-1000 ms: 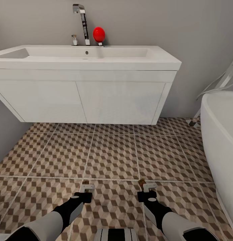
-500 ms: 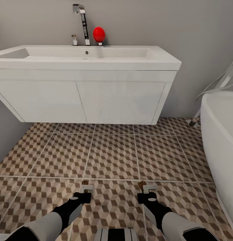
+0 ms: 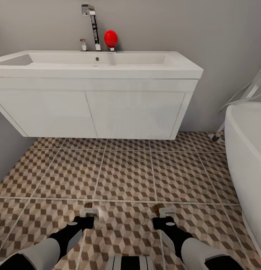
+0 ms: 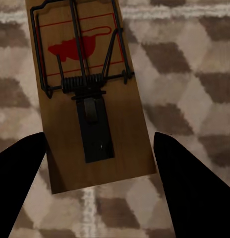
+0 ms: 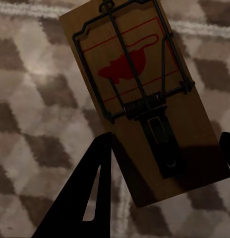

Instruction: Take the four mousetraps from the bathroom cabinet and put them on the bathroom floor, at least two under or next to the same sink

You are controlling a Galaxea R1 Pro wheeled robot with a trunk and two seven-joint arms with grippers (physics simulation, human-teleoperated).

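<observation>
Bathroom floor (image 3: 126, 176) below white sink (image 3: 96, 62); left tool (image 3: 88, 210) and right tool (image 3: 163, 210) each clamp a mousetrap (image 4: 85, 94) (image 5: 140, 104).

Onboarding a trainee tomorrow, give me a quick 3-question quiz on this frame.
1. True or false: a mousetrap sits between the left gripper's fingers.
2. The tap stands: A) left of the red object; B) right of it; C) on the bathtub.
3. How many door fronts does the white sink unit show?

Key: 1 true; 2 A; 3 two.
</observation>
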